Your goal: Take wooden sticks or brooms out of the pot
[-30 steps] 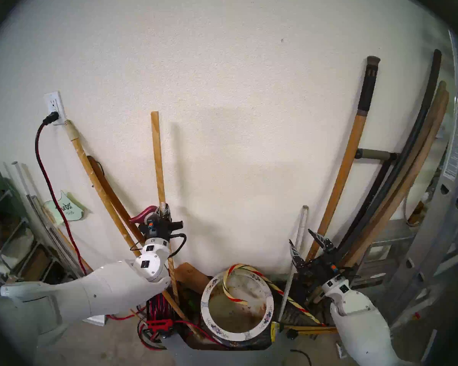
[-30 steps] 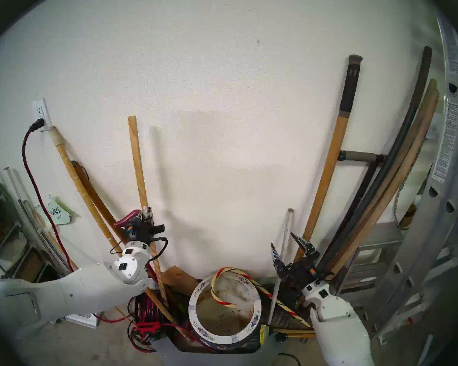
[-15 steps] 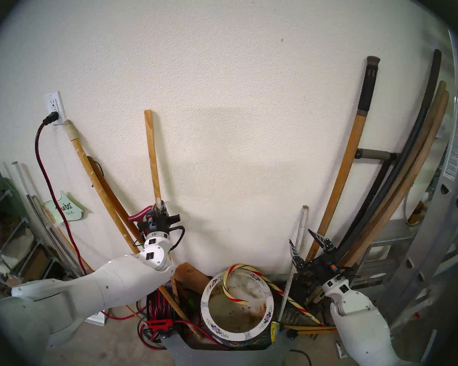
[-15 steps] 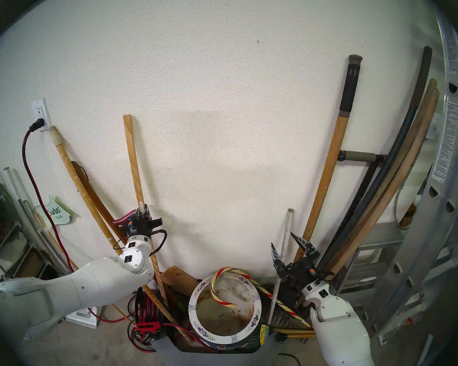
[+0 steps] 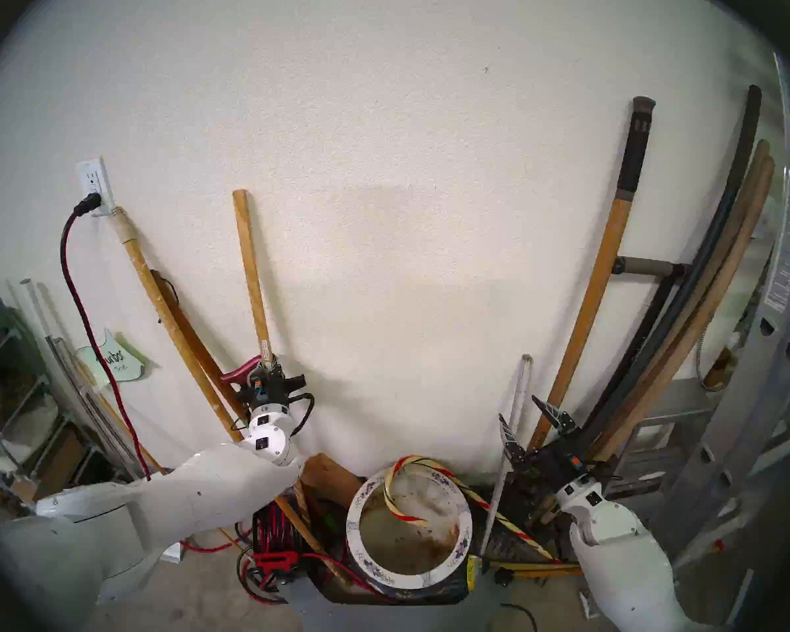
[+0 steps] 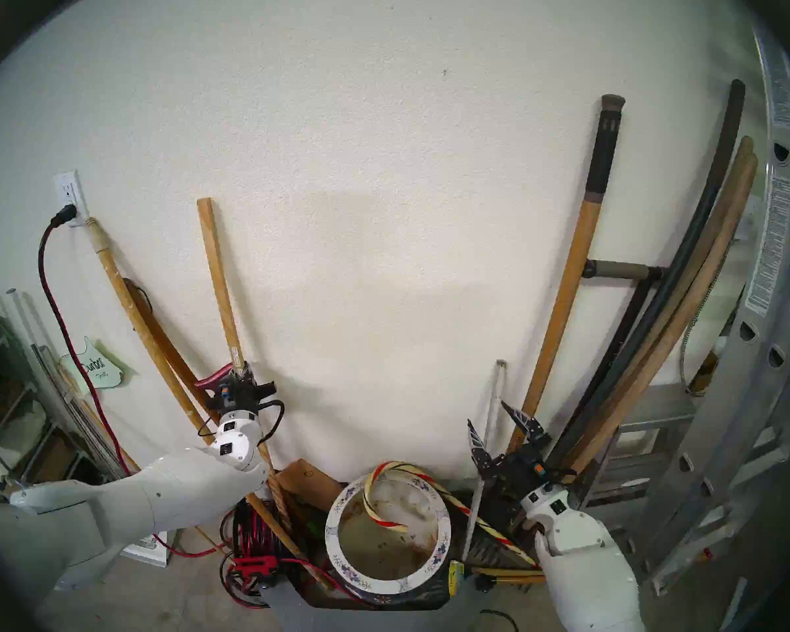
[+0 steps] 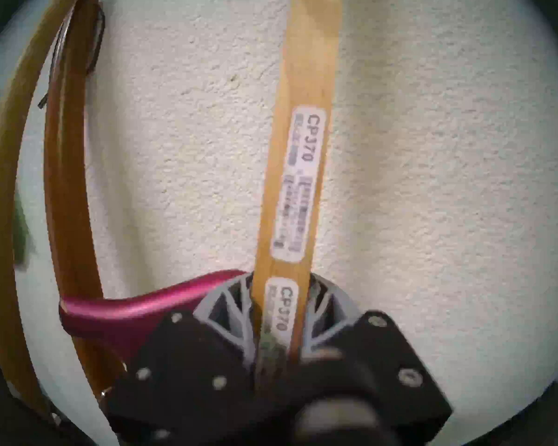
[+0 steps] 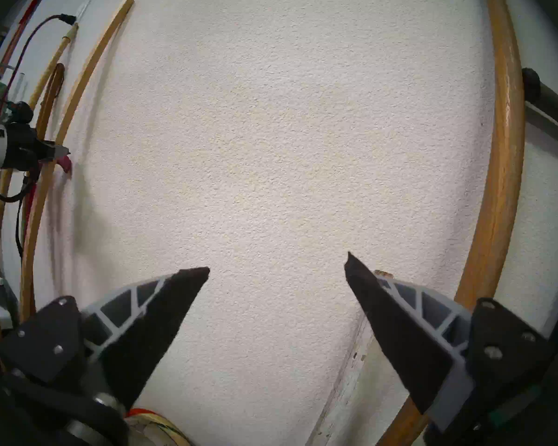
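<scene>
My left gripper (image 5: 270, 366) is shut on the pale yellow wooden pole (image 5: 252, 275), just below its white label (image 7: 300, 178). The pole leans against the wall left of the pot (image 5: 411, 581), with its lower end outside the pot. The gripper (image 7: 281, 307) shows closed on the pole in the left wrist view. The striped cane (image 5: 402, 512) hooks over the pot's back rim, with its tip inside and its shaft running out to the right. My right gripper (image 5: 517, 408) is open, and the grey-white slat (image 5: 523, 375) stands between its fingers, right of the pot.
Orange-brown tool handles lean on the wall at left (image 5: 169, 307) and right (image 5: 598, 298). A magenta cane handle (image 5: 242, 371) sits just left of my left gripper. A red cord reel (image 5: 274, 540) is left of the pot. An aluminium ladder (image 5: 749, 389) stands at the far right.
My left gripper has moved left and slightly down with the pole in it, and the pole's top has swung left along the wall. The right arm has not moved.
</scene>
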Controlling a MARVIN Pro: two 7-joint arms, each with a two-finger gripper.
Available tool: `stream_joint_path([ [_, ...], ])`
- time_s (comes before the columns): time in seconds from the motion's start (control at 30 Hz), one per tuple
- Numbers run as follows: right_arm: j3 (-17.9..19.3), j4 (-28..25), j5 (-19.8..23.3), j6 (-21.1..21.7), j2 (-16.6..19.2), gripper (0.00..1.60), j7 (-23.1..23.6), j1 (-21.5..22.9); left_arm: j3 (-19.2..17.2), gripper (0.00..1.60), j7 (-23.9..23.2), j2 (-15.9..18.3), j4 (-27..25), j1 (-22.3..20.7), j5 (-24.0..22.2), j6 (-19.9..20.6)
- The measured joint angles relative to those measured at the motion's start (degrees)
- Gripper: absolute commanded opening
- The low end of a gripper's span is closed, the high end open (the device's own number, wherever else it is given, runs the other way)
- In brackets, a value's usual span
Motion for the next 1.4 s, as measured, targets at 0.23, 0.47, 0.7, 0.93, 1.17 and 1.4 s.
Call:
stream_joint_path([
  [0.23, 0.0, 0.0, 0.0, 0.0, 0.0, 1.6, 0.0, 0.0, 1.9, 1.6, 0.8, -2.4, 7.4, 0.8, -0.5, 2.3],
  [0.47, 0.0, 0.0, 0.1, 0.0, 0.0, 1.6, 0.0, 0.0, 3.0, 1.6, 3.1, -3.5, 8.0, 0.2, 1.7, 1.2],
  [0.7, 0.0, 0.0, 0.1, 0.0, 0.0, 1.6, 0.0, 0.0, 4.1, 1.6, 5.4, -2.3, 2.4, -0.1, 4.1, 0.2],
  [0.93, 0.0, 0.0, 0.1, 0.0, 0.0, 1.6, 0.0, 0.0, 5.1, 1.6, 7.3, -0.4, -2.9, -0.2, 5.9, 0.7],
  [1.17, 0.0, 0.0, 0.1, 0.0, 0.0, 1.6, 0.0, 0.0, 6.0, 1.6, 8.6, 0.9, -5.2, -0.6, 7.2, 2.2],
  [1.4, 0.0, 0.0, 0.1, -0.1, 0.0, 1.6, 0.0, 0.0, 8.1, 1.6, 10.4, 3.1, -9.6, -1.3, 11.6, 4.0],
])
